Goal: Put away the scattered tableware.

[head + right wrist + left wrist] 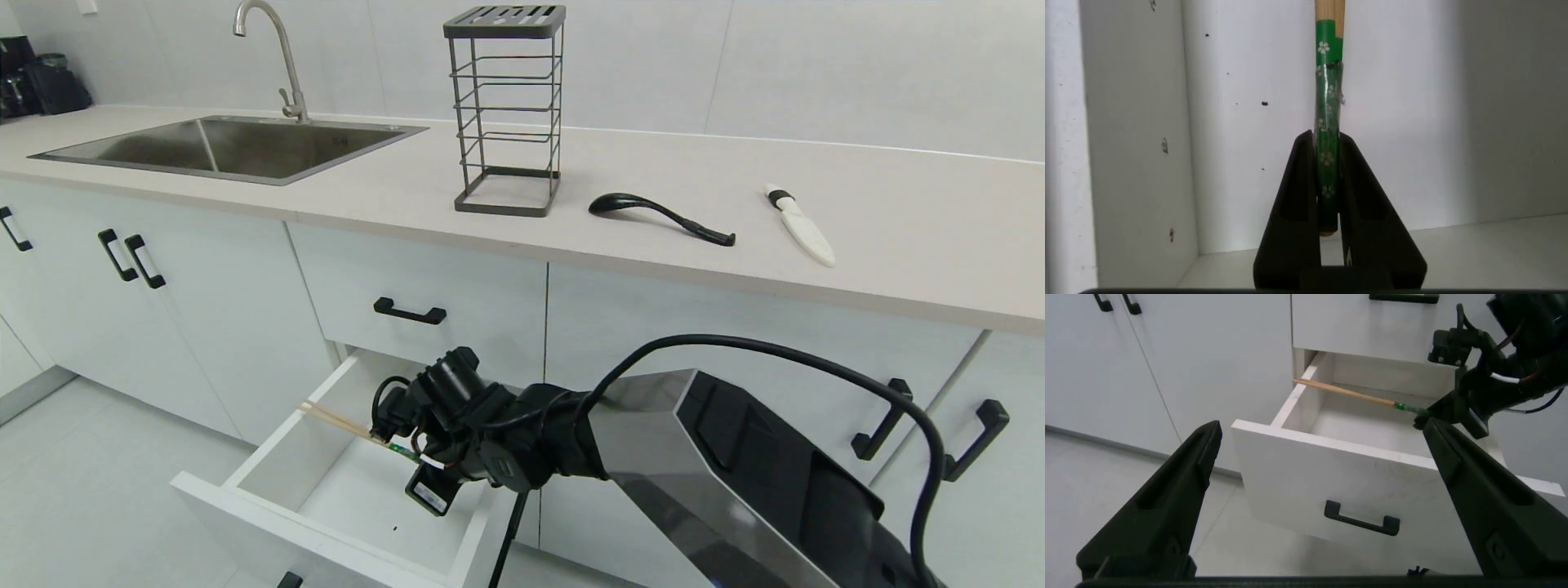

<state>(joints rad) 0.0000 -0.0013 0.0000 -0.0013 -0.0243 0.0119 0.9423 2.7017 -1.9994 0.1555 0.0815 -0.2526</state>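
Observation:
My right gripper [390,439] hangs over the open white drawer [245,500], shut on a pair of wooden chopsticks [339,422] with green patterned ends. In the right wrist view the chopsticks [1328,98] are pinched between the black fingers [1294,204] and point toward the drawer's inner wall. The left wrist view has the chopsticks [1351,394] slanting over the drawer [1315,469], with my left gripper [1323,510] open, low in front of the drawer face. A black ladle [657,214] and a white knife [802,224] lie on the countertop.
A dark wire utensil rack [508,110] stands on the counter [326,175] left of the ladle. A steel sink [229,147] with a faucet [273,53] sits at the far left. Cabinet doors and closed drawers with black handles [410,312] line the front.

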